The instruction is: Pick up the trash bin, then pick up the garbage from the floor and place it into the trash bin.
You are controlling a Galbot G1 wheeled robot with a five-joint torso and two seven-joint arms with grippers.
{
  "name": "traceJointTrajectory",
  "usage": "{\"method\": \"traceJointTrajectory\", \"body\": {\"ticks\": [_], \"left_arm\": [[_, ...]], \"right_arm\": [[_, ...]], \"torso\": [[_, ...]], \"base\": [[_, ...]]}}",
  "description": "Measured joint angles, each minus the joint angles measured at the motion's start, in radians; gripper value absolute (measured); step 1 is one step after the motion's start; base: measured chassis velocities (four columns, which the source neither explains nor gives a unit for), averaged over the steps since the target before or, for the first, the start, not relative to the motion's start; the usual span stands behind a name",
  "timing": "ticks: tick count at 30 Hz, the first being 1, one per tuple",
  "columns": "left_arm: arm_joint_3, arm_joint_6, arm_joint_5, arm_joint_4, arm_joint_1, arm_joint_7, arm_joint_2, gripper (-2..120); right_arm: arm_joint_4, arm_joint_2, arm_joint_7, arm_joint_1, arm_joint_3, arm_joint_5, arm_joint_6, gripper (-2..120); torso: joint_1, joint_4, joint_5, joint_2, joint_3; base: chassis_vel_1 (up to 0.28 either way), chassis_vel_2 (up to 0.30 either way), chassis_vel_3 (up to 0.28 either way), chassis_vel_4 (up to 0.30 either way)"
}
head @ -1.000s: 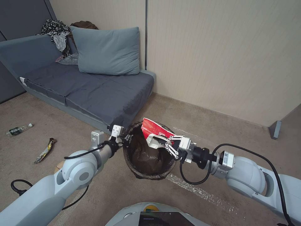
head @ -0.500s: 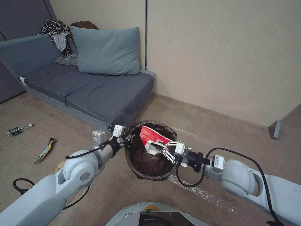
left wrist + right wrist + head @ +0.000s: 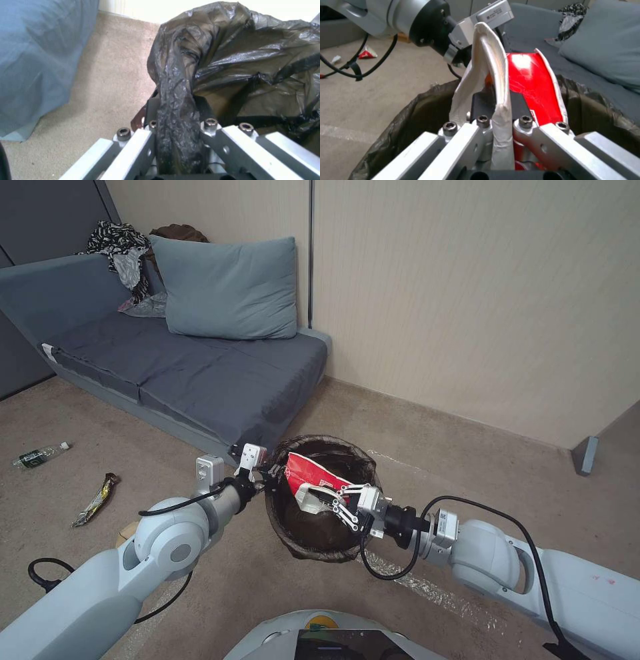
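Right end effector (image 3: 331, 499) grips crumpled cup (image 3: 308, 474) over trash bin (image 3: 320, 551).

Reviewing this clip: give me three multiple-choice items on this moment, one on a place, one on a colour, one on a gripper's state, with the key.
1. Where is the red-and-white cup?
A. over the trash bin's opening
B. on the sofa
C. on the floor by the bottle

2. What colour is the bin's liner?
A. blue
B. dark brown-black
C. yellow

3. What is the left gripper doing?
A. hanging open
B. holding a wrapper
C. shut on the bin's rim

Key: 1 A, the right gripper holds it above the bag; 2 B, seen in every view; 3 C, the left wrist view shows liner pinched between the fingers.
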Motion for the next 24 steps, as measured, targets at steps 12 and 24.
{"method": "traceJointTrajectory", "body": {"ticks": [12,24], "left_arm": [[0.000,0.000,0.000,0.000,0.003,0.001,-0.003,5],[0.000,0.000,0.001,0.000,0.005,0.001,-0.005,5]], "right_arm": [[-0.005,0.007,0.023,0.009,-0.016,-0.004,-0.010,40],[-0.009,0.020,0.041,0.005,-0.019,-0.013,-0.016,86]], "torso": [[0.000,-0.0001,-0.0003,0.000,0.000],[0.000,0.0000,-0.0002,0.000,0.000]], "base": [[0.000,0.000,0.000,0.000],[0.000,0.000,0.000,0.000]]}}
